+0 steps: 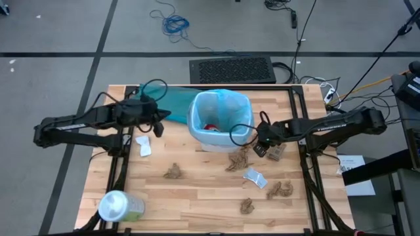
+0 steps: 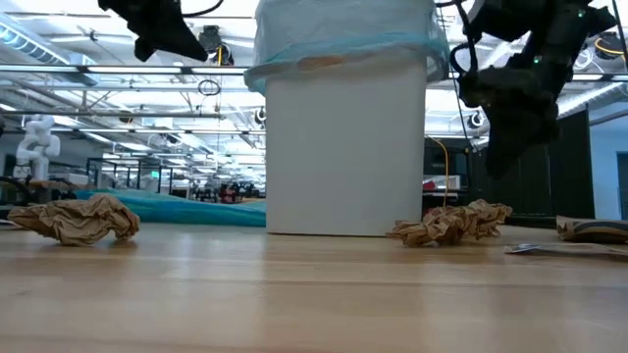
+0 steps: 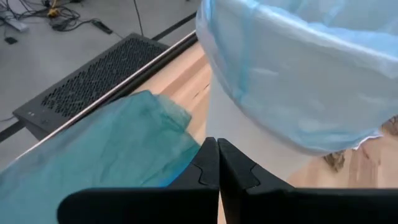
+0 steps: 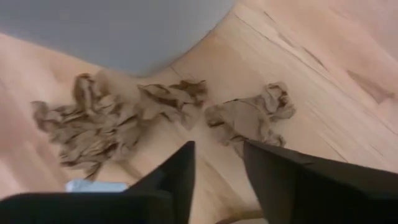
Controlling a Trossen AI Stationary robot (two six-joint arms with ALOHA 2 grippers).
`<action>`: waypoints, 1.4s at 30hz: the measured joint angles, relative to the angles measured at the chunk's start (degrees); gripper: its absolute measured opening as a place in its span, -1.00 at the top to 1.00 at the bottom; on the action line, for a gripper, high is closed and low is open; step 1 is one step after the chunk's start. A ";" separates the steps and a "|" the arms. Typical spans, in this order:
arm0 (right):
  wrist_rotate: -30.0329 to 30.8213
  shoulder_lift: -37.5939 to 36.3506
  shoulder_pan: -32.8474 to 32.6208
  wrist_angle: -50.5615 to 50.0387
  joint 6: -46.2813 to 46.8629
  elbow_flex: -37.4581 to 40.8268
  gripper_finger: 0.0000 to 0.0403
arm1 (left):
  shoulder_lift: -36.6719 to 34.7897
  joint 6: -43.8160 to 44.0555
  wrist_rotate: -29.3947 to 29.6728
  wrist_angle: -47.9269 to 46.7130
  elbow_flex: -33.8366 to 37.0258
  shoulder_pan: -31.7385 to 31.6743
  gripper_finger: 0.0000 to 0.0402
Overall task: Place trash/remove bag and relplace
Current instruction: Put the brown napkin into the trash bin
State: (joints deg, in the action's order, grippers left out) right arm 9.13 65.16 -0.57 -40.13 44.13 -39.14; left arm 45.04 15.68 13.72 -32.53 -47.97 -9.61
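Observation:
A white bin (image 1: 218, 124) stands mid-table, lined with the pale-blue bag (image 1: 223, 101), whose rim is folded over the top (image 3: 292, 68); something red (image 1: 211, 126) lies inside. Brown paper wads (image 1: 239, 157) (image 1: 172, 172) (image 1: 282, 190) and white scraps (image 1: 144, 145) (image 1: 254, 177) lie on the table. My right gripper (image 4: 217, 168) is open and hovers right of the bin, above two brown wads (image 4: 118, 121) (image 4: 249, 118). My left gripper (image 3: 217, 162) is shut, raised left of the bin (image 2: 162, 29), over the teal bag (image 3: 106, 149).
A darker teal bag (image 1: 172, 100) lies flat on the far-left part of the table, behind the bin. A pale-green container with a white lid (image 1: 118, 206) sits at the near-left corner. Another brown wad (image 1: 247, 206) lies near the front edge. A black grille (image 1: 233, 69) lies beyond the far edge.

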 joint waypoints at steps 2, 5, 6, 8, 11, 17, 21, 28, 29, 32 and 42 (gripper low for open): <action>-0.01 0.99 0.50 0.84 -0.19 0.65 0.16 | 0.02 0.01 -0.01 0.00 0.00 0.00 1.00; 0.06 2.52 1.50 3.01 -0.56 1.84 0.02 | 0.90 -0.04 -0.16 -0.09 0.02 0.00 1.00; 0.04 3.11 1.87 3.43 -1.00 1.98 -0.01 | 1.16 -0.03 -0.16 -0.07 0.02 0.00 1.00; -0.06 4.16 2.59 3.77 -1.84 2.08 -0.05 | 1.46 -0.09 -0.16 -0.09 0.02 0.00 1.00; -0.07 5.44 3.65 4.96 -2.78 2.08 -0.05 | 1.44 -0.09 -0.16 -0.10 0.04 0.00 1.00; -0.09 8.73 5.81 5.28 -3.02 2.10 0.00 | 1.44 -0.09 -0.16 -0.09 0.04 0.00 1.00; -0.52 11.37 6.28 5.81 -3.05 2.10 0.03 | 1.44 -0.09 -0.20 -0.09 0.04 0.00 1.00; -0.53 12.65 5.31 6.09 -2.96 2.10 0.53 | 1.44 0.04 -0.88 -0.03 0.04 0.00 1.00; -0.62 12.35 4.97 6.06 -2.93 2.10 0.67 | 1.44 0.04 -1.31 0.06 0.04 0.00 1.00; -2.14 11.04 3.73 6.05 -2.57 2.10 0.94 | 1.44 0.06 -1.88 0.33 0.04 0.00 1.00; -5.01 3.86 -3.80 -3.01 -0.68 -8.22 0.99 | 1.44 -0.02 -2.13 0.96 0.04 0.00 1.00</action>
State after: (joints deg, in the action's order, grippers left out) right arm 4.12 69.02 -4.37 -43.14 43.45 -47.36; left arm 46.48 15.66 11.60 -31.57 -47.92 -9.61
